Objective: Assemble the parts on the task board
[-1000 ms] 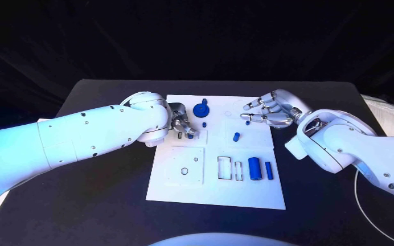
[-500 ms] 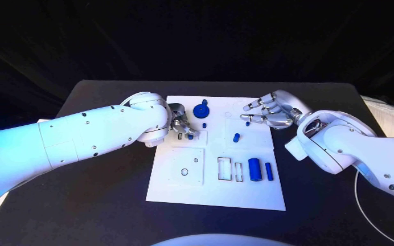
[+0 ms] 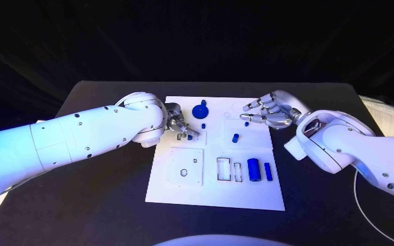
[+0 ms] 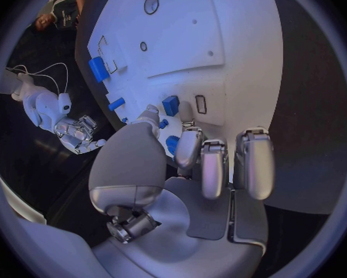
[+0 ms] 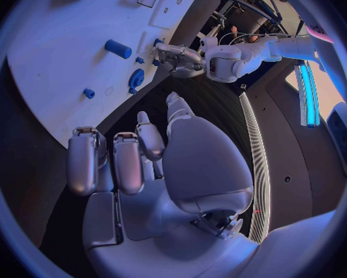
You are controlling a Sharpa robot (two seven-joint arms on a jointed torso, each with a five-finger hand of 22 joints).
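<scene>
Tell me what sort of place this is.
Most likely a robotics lab test bench: a white task board with cut-out slots and small blue parts lies on a black table against dark drapes, with lab equipment visible in the right wrist view.

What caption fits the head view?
Both hands over the white task board: left hand at small blue parts, right hand hovering open.

Left hand (image 4: 191,157): over task board (image 4: 220,43), fingertips down by small blue parts (image 4: 170,104); grip undetermined.
Blue block (image 4: 98,68): lying on board, apart.
Right hand (image 4: 77,133): fingertips over board, near its edge.
</scene>
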